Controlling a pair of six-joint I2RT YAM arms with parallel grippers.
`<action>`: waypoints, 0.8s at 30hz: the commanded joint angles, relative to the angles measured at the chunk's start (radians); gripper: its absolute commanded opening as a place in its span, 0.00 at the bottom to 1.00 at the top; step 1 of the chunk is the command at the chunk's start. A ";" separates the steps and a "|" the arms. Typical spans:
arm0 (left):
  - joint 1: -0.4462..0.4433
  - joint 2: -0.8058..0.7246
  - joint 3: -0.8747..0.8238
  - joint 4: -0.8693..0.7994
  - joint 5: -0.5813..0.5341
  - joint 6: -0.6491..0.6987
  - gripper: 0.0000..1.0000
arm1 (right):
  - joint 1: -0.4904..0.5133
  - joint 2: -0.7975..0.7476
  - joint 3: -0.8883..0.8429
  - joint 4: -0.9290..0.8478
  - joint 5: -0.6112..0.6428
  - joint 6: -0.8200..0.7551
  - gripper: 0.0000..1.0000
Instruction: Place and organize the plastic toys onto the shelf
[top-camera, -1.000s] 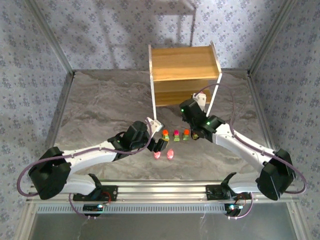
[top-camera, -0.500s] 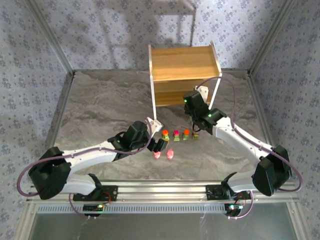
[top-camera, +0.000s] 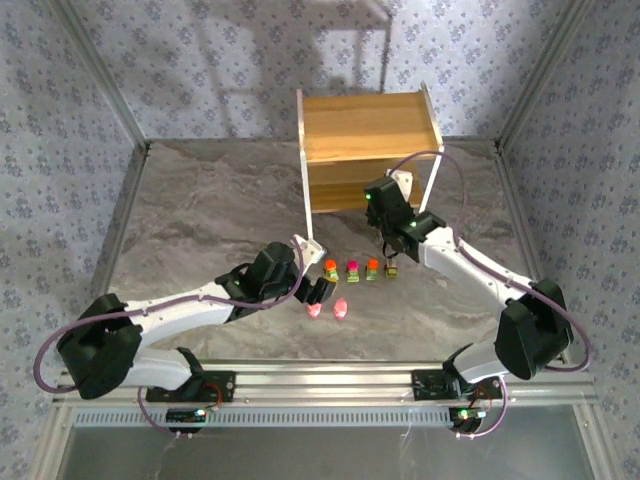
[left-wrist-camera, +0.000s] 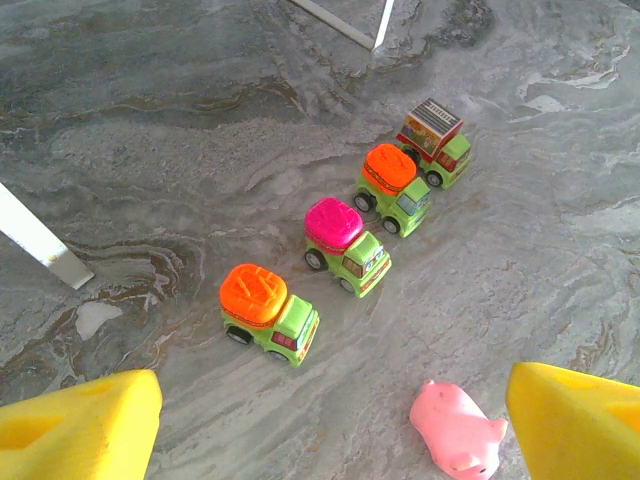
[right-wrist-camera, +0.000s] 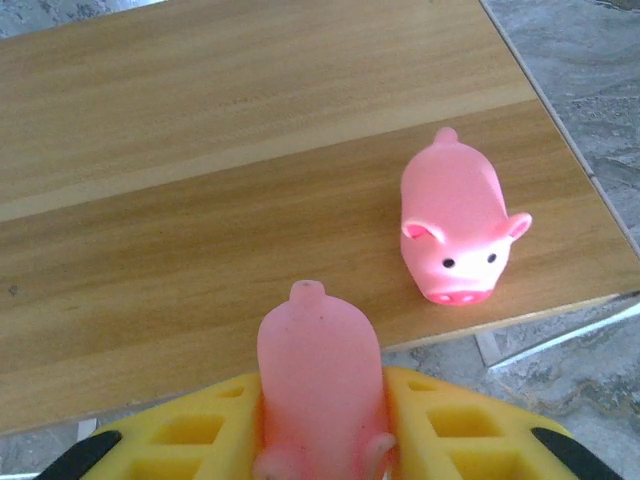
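Observation:
My right gripper (right-wrist-camera: 320, 425) is shut on a pink pig toy (right-wrist-camera: 318, 370), tail end pointing at the shelf's lower wooden board (right-wrist-camera: 200, 200), just in front of its edge. Another pink pig (right-wrist-camera: 455, 225) stands on that board at the right, facing me. My left gripper (left-wrist-camera: 330, 440) is open and low over the table; a pink pig (left-wrist-camera: 457, 432) lies beside its right pad (left-wrist-camera: 580, 420). Beyond it, several green-based toy trucks stand in a diagonal row: orange (left-wrist-camera: 265, 308), magenta (left-wrist-camera: 345, 240), orange (left-wrist-camera: 393, 185), red-brown (left-wrist-camera: 435, 140). From above, the shelf (top-camera: 368, 125) stands at the back centre.
White shelf legs (left-wrist-camera: 40, 245) stand on the grey marbled table (top-camera: 200, 210) near the trucks. Two pink pigs (top-camera: 314, 309) (top-camera: 340, 309) lie in front of the truck row (top-camera: 352, 269). Metal frame posts and patterned walls ring the table.
My right arm has moved back from beside the truck row toward the shelf's lower board, carrying the pink pig. The left arm has stayed put.

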 joint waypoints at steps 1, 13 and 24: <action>-0.007 -0.004 0.010 0.015 -0.005 0.004 0.89 | -0.007 0.019 0.049 0.017 -0.001 -0.019 0.33; -0.006 -0.012 0.007 0.016 -0.005 0.007 0.89 | -0.025 0.063 0.096 0.026 -0.006 -0.034 0.33; -0.007 -0.020 0.003 0.015 -0.002 0.008 0.89 | -0.041 0.087 0.108 0.034 -0.010 -0.038 0.33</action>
